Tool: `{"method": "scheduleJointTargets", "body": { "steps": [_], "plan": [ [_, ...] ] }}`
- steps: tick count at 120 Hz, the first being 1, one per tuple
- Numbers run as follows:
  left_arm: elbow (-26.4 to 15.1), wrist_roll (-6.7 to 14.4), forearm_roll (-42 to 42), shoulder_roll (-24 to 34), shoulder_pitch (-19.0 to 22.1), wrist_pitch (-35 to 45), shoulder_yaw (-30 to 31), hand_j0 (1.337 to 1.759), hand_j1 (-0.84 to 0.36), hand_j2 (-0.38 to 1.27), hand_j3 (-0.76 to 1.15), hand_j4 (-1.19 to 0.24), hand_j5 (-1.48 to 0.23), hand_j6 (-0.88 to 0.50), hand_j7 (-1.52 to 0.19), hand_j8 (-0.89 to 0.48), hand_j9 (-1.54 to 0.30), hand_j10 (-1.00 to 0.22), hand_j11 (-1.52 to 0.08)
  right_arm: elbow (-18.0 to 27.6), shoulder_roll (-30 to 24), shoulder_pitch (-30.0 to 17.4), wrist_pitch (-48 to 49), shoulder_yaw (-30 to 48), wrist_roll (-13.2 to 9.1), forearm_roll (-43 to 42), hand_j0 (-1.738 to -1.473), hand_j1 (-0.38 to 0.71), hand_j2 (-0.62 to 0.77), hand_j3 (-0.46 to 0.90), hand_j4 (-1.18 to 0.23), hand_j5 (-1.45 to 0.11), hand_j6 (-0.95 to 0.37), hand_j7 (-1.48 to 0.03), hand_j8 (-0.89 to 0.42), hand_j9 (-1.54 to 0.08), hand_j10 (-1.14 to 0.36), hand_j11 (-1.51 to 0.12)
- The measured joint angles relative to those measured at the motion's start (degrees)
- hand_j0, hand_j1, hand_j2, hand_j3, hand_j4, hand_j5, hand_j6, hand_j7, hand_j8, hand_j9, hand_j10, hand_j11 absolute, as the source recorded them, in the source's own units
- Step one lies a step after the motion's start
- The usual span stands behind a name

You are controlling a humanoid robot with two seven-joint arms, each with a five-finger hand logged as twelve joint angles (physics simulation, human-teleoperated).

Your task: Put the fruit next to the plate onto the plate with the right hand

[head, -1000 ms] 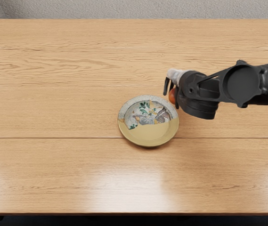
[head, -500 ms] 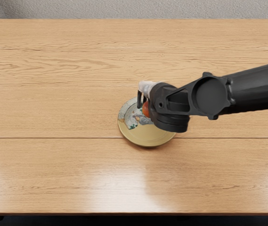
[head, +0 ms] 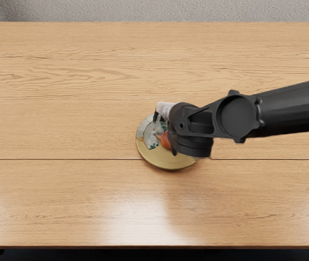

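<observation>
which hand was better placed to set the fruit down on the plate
Right. The right hand is over the plate, having let go of the fruit; the left arm is not in view.

The bench [head: 62, 206] is being viewed by one head camera, from above its near edge, slanting down; nearly its whole top is being framed, with the plate [head: 153, 157] near mid-picture.

No text, label, number or sign can be read anywhere: the plate [head: 151, 156] bears only a painted pattern, the counter [head: 62, 81] only wood grain.
</observation>
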Motion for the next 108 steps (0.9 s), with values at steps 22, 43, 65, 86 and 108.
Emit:
{"method": "scheduleJointTargets", "body": {
  "steps": [22,43,65,86,108],
  "plan": [
    [0.0,0.0,0.0,0.0,0.0,0.0,0.0,1.658,0.35,0.0,0.0,0.0,0.0,0.0,0.0,0.0,0.0,0.0,0.0,4.8,-10.7,1.2,11.1,7.9,0.0,-0.1,-1.657,-0.24,0.03,0.0,-0.14,-0.2,-0.12,-0.19,-0.1,-0.2,-0.14,-0.2],
    [0.0,0.0,0.0,0.0,0.0,0.0,0.0,1.658,0.35,0.0,0.0,0.0,0.0,0.0,0.0,0.0,0.0,0.0,0.0,9.3,-22.7,2.5,23.4,14.7,0.0,-0.4,-1.657,-0.29,0.01,0.0,-0.08,-0.1,-0.07,-0.1,-0.06,-0.1,-0.07,-0.1],
    [0.0,0.0,0.0,0.0,0.0,0.0,0.0,1.658,0.35,0.0,0.0,0.0,0.0,0.0,0.0,0.0,0.0,0.0,0.0,9.7,-36.8,-0.3,44.2,22.4,0.4,-2.0,-1.658,-0.3,0.0,0.0,-0.05,-0.06,-0.04,-0.06,-0.04,-0.06,-0.05,-0.06],
    [0.0,0.0,0.0,0.0,0.0,0.0,0.0,1.658,0.35,0.0,0.0,0.0,0.0,0.0,0.0,0.0,0.0,0.0,0.0,7.0,-47.1,-5.8,53.4,33.0,1.2,-3.5,-1.658,-0.31,0.0,0.0,-0.04,-0.05,-0.04,-0.05,-0.03,-0.05,-0.04,-0.05],
    [0.0,0.0,0.0,0.0,0.0,0.0,0.0,1.658,0.35,0.0,0.0,0.0,0.0,0.0,0.0,0.0,0.0,0.0,0.0,5.4,-51.5,-9.5,55.2,38.9,1.3,-3.6,-1.658,-0.32,0.0,0.0,-0.03,-0.04,-0.03,-0.04,-0.03,-0.04,-0.03,-0.04]
  ]
}}
